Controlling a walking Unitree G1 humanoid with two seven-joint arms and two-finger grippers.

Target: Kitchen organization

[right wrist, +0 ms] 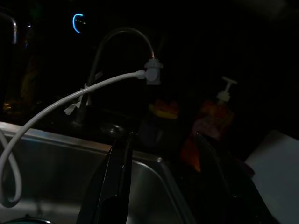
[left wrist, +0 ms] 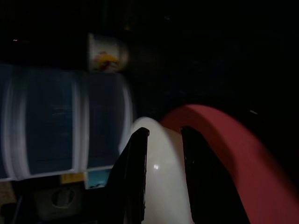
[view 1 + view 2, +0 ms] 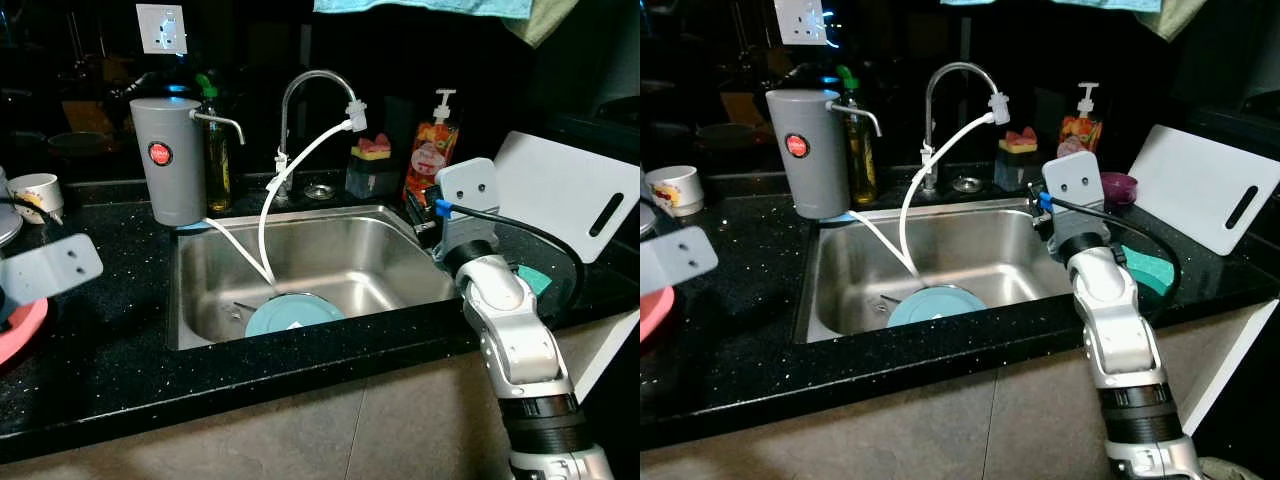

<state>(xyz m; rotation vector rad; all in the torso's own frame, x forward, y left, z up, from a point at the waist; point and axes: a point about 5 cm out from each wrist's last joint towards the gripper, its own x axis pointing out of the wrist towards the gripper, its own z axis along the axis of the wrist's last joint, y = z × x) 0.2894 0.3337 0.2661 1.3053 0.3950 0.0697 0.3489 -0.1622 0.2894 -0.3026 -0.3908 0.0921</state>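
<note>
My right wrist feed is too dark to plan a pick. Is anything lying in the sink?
Observer: Yes, a round light-blue plate lies on the floor of the stainless steel sink.
Operator: Where is my right hand?
Observer: The right hand hovers open at the sink's right rim, near the white cutting board.
Operator: And the left?
Observer: The left hand is at the left end of the black counter, over a pink plate.

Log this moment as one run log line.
scene: kitchen sink | right gripper: open, over sink's right rim | left gripper: astride white dish | teal plate: in sink
</note>
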